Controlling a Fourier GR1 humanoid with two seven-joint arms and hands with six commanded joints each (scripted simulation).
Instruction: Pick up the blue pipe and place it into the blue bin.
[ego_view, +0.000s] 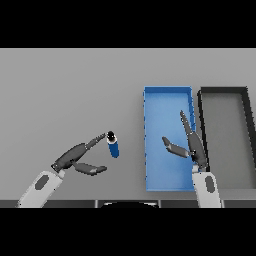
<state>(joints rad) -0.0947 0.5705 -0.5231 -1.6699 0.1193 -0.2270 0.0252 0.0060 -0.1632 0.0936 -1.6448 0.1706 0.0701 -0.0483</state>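
Observation:
A short blue pipe (113, 145) with a dark open end lies on the grey table, left of the blue bin (168, 95). My left hand (75, 159) reaches in from the lower left, fingers stretched toward the pipe's dark end and just touching it, thumb spread out below; nothing is gripped. My right hand (192, 145) hovers over the right side of the blue bin, fingers straight and pointing away from me, thumb out to the left, holding nothing.
A dark-rimmed grey bin (223, 90) stands right beside the blue bin, at the table's right side. Grey table surface stretches to the left and behind the pipe.

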